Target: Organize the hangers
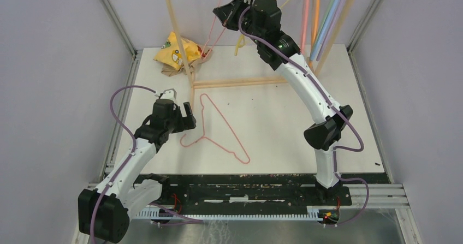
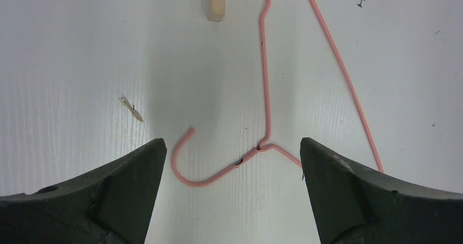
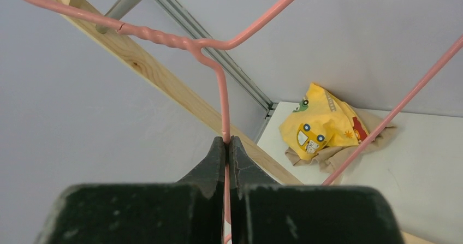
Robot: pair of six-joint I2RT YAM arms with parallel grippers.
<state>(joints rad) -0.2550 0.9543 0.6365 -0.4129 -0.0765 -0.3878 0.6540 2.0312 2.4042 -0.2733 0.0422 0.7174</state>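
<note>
A pink hanger (image 1: 231, 131) lies flat on the white table. In the left wrist view its hook (image 2: 185, 170) and twisted neck (image 2: 256, 148) lie between my fingers. My left gripper (image 1: 184, 116) is open just above the hook, jaws wide apart (image 2: 232, 148), touching nothing. My right gripper (image 1: 229, 6) is raised high at the back by the rack and is shut (image 3: 227, 141) on the wire of a second pink hanger (image 3: 223, 102), just below its twisted neck. Several hangers (image 1: 319, 15) in pink, orange, light blue, lavender and yellow hang at the back right.
The light wooden rack frame (image 1: 240, 82) stands across the back of the table; one foot's end shows in the left wrist view (image 2: 216, 1). A crumpled yellow child's shirt (image 1: 177, 50) lies at the back left corner (image 3: 322, 124). A small scrap (image 2: 131, 108) lies on the table.
</note>
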